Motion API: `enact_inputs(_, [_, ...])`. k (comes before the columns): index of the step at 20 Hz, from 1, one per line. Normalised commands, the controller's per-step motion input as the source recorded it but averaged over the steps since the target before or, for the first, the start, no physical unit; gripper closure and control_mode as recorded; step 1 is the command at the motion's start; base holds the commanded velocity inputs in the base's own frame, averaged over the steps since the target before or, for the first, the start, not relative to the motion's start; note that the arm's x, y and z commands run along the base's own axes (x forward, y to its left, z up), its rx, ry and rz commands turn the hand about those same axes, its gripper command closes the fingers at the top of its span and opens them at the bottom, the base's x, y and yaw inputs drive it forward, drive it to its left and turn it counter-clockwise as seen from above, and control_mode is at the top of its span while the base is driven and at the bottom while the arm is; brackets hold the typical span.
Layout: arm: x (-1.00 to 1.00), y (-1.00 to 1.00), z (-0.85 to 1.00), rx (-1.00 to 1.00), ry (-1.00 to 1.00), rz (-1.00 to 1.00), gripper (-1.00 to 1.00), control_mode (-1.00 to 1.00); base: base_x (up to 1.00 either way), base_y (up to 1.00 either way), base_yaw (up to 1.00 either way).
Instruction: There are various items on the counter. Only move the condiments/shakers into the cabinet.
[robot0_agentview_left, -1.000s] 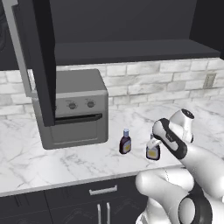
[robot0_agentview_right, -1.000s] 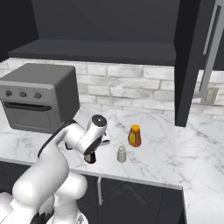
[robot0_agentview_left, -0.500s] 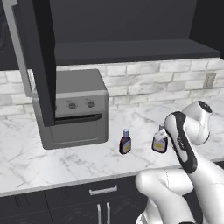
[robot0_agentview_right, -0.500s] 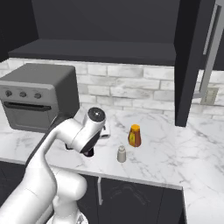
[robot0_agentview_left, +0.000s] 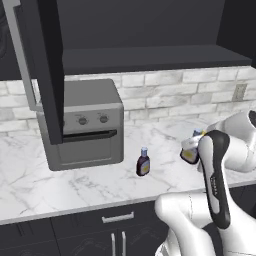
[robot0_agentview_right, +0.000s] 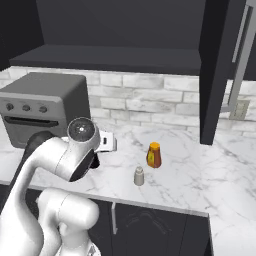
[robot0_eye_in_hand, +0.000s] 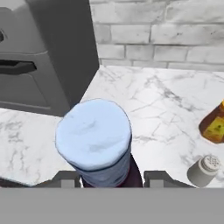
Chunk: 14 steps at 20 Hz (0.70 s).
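**A:** Where is the bottle the arm went for?

**B:** It is in the gripper (robot0_eye_in_hand: 112, 178). In the hand view the dark bottle with its pale blue cap (robot0_eye_in_hand: 94, 133) stands between the two dark fingers (robot0_eye_in_hand: 65, 178), which are clenched on its body just below the cap. In the left base view the same bottle (robot0_agentview_left: 190, 152), yellow label showing, hangs at the end of the arm, up off the marble surface (robot0_agentview_left: 75, 185) and to the right of the toaster oven (robot0_agentview_left: 85, 125).

**A:** And the second bottle?

**B:** The other dark bottle (robot0_agentview_left: 143, 162) stands upright on the surface, in front of the toaster oven's right corner and well apart from the held one.

**A:** What about the remaining items?

**B:** In the right base view the small pale shaker (robot0_agentview_right: 139, 176) stands upright near the front edge of the surface, and the orange rounded container with the yellow label (robot0_agentview_right: 154, 155) stands just behind it, a little to the right. The two are near each other but not touching. The hand view shows both at its right edge.

**A:** And the cabinet?

**B:** The black upper cabinet (robot0_agentview_right: 115, 55) hangs above the brick backsplash with its dark shelf open to view. Its tall door (robot0_agentview_right: 220, 65) is swung outward on the right side in the right base view, and another open door (robot0_agentview_left: 42, 70) hangs in front of the toaster oven in the left base view. I cannot see any of the items on the shelf.
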Motion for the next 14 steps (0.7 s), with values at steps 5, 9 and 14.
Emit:
enact_inputs(5, [-0.24,0.02,1.00,0.00,-0.18,-0.16,1.00,-1.00,0.00,0.00,0.00])
enact_inputs(9, [-0.11,0.13,1.00,-0.01,-0.18,-0.13,1.00,-1.00,0.00,0.00,0.00])
enact_inputs(14, [0.00,0.31,1.00,-0.03,-0.14,-0.02,1.00,-1.00,0.00,0.00,0.00])
